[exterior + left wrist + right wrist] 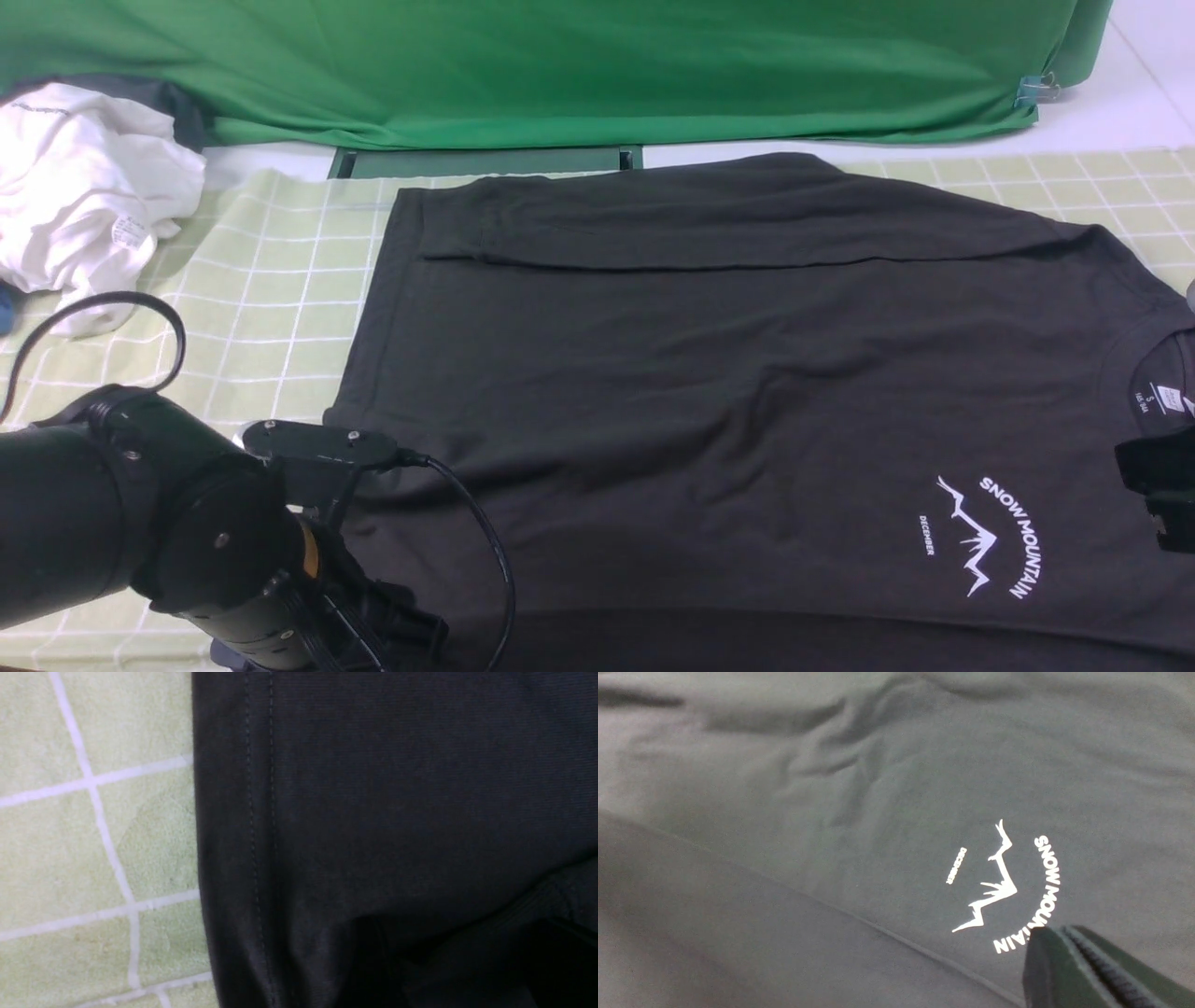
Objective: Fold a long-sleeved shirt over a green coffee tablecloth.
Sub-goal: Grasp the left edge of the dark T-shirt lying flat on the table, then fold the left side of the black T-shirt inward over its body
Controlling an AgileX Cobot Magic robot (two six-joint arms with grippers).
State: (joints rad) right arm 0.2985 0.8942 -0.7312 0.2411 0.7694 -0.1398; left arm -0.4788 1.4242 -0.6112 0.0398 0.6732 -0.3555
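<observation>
The green coffee tablecloth (280, 280) could get pinched along with the hem if the left gripper (373, 623) bites low, dragging both. The long-sleeved shirt (700, 373) lies spread beneath both jaws, black, lightly rippled, one fold along the edge farthest from them. The left jaws are open. The right gripper (1057, 933), pressed together on nothing, sits just beside the logo (1004, 891).
</observation>
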